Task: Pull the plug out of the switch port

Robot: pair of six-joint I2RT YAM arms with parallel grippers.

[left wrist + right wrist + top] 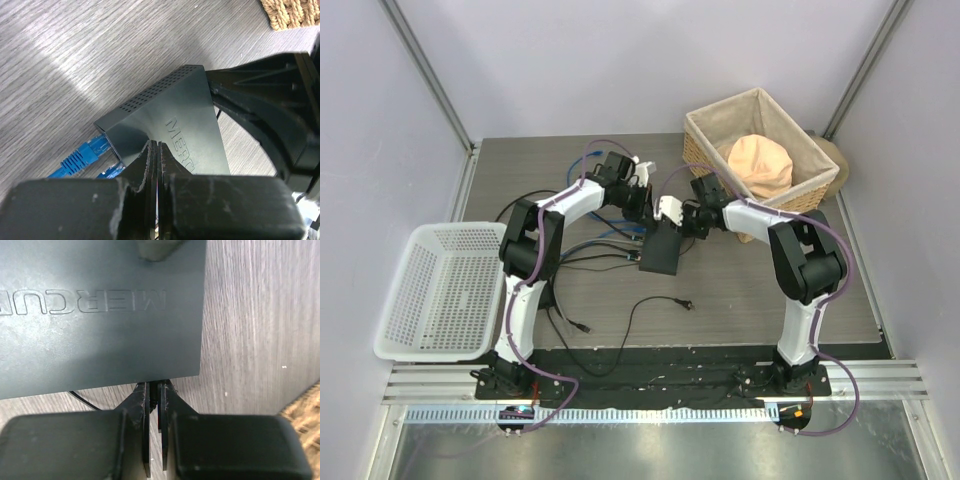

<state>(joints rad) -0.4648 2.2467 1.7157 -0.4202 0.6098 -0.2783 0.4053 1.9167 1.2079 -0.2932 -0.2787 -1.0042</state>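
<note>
The dark-grey switch (660,252) lies mid-table between the arms; right gripper (155,386) grips a black cable at its edge; left gripper (156,150), closed and empty, presses on top beside the seated blue plug (94,147)

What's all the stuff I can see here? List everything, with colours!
switch: one, dark grey, middle of the table
blue cables: at least two, blue, running into the switch's narrow edge
black cables: several, black, loose on the table
plastic basket: one, white, left side
wicker basket: one, tan, far right
cloth lump: one, peach, inside the wicker basket
table: one, grey wood-grain, under the switch
left gripper: one, black, shut, over the switch
right gripper: one, black, shut, at the switch's edge
</note>
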